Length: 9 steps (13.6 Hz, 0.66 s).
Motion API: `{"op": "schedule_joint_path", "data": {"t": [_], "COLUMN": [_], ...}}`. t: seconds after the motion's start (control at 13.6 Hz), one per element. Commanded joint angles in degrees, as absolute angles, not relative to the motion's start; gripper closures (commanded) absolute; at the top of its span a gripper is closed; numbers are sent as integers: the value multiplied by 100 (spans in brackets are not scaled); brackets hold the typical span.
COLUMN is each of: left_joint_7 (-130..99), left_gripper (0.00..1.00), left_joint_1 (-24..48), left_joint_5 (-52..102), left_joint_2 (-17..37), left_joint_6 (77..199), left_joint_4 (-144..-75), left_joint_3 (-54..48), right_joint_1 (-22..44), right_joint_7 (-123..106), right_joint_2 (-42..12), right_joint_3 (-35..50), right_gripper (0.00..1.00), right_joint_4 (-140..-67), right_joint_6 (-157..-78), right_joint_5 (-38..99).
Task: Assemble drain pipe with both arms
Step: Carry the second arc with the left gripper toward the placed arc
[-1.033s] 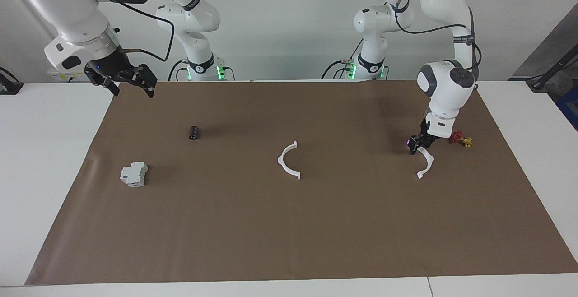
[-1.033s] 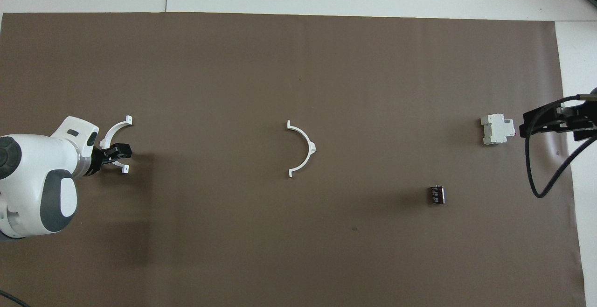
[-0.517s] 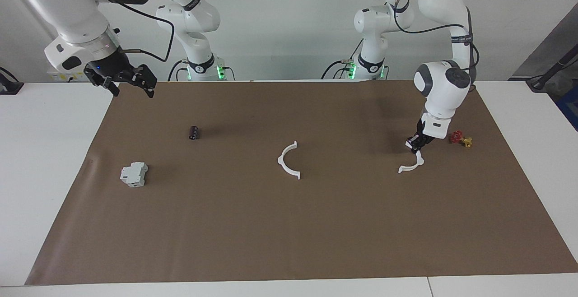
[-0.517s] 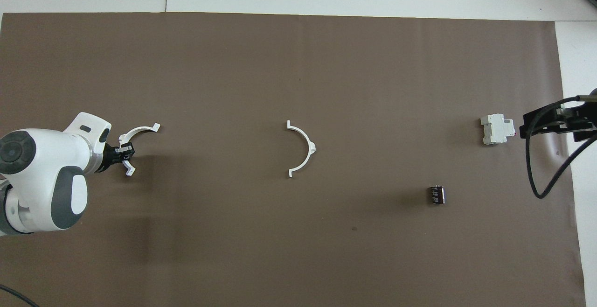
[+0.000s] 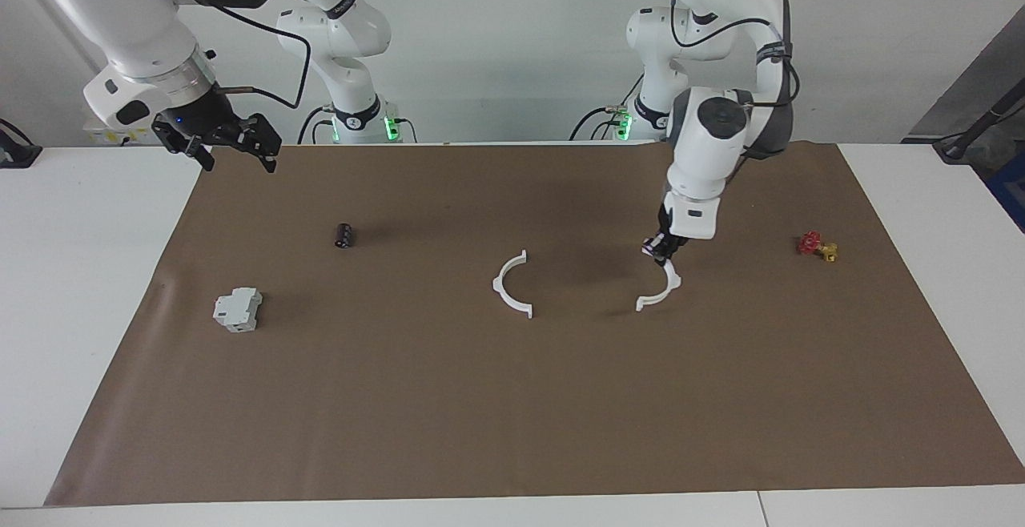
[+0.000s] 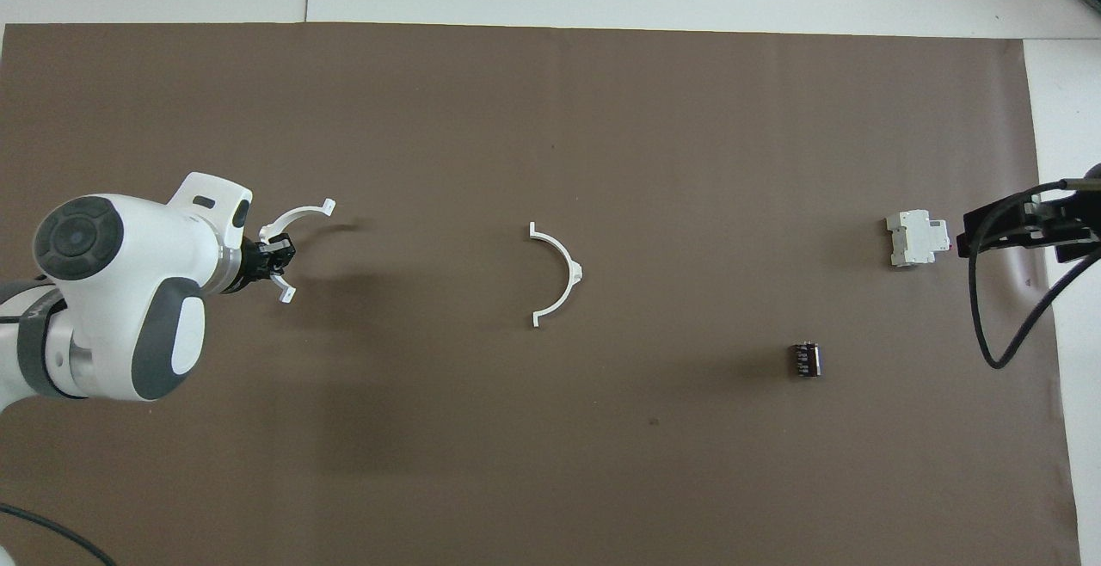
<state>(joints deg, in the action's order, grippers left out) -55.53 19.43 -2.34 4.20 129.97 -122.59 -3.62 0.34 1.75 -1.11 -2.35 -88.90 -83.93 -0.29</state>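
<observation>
Carrying: left gripper [image 5: 661,250] now clamped on the held half-ring [image 5: 660,290], lifted off the brown mat [image 5: 560,399]; a second ago that arc lay flat at the right of the facing view, beside the red-and-yellow valve [image 5: 817,247].
Change: jaws went from part open to closed on the arc; arm has swung toward frame centre, arc dangling below the fingertips, its shadow on the mat beneath.
Held half-ring place: centre-right of the facing view; left-centre of the overhead view [image 6: 297,224].
Resting half-ring: flat on the mat at frame centre [image 5: 511,285], untouched, well apart from the held one.
Meaning: pick done, transport under way; judged next need is turning the held arc so its ends face the resting arc's ends.
Left arm pose: elbow high, wrist pointing steeply down, gripper just above the mat.
Right gripper: fingers apart, empty [image 5: 234,142], upper left of the facing view over the mat's edge; arm waits.
Other items: grey blocky device [image 5: 237,309], small black cylinder [image 5: 343,235], both unmoved.
</observation>
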Motion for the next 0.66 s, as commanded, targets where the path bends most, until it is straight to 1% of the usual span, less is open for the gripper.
{"op": "schedule_joint_path", "data": {"t": [0.0, 0.3, 0.44, 0.59], "left_joint_7": [-6606, -7505, -7655, -7883], "left_gripper": [100, 100, 100, 100], "left_joint_1": [2687, 3356, 3436, 3524], "left_joint_5": [-387, -378, -387, -404], "left_joint_2": [396, 518, 1096, 1658], "left_joint_6": [12893, 13297, 13272, 13333], "left_joint_4": [-12243, -12121, -11595, -11235], "left_joint_3": [-246, -255, -255, -246], "right_joint_1": [35, 26, 61, 35], "right_joint_7": [26, 26, 35, -26], "right_joint_2": [35, 26, 35, 35], "right_joint_3": [-299, -281, -272, -281], "right_gripper": [0, 0, 0, 0], "right_joint_4": [-9079, -8992, -9000, -9009], "right_joint_6": [-8473, -8473, -8473, -8481], "right_joint_5": [-44, 43, 35, -52]}}
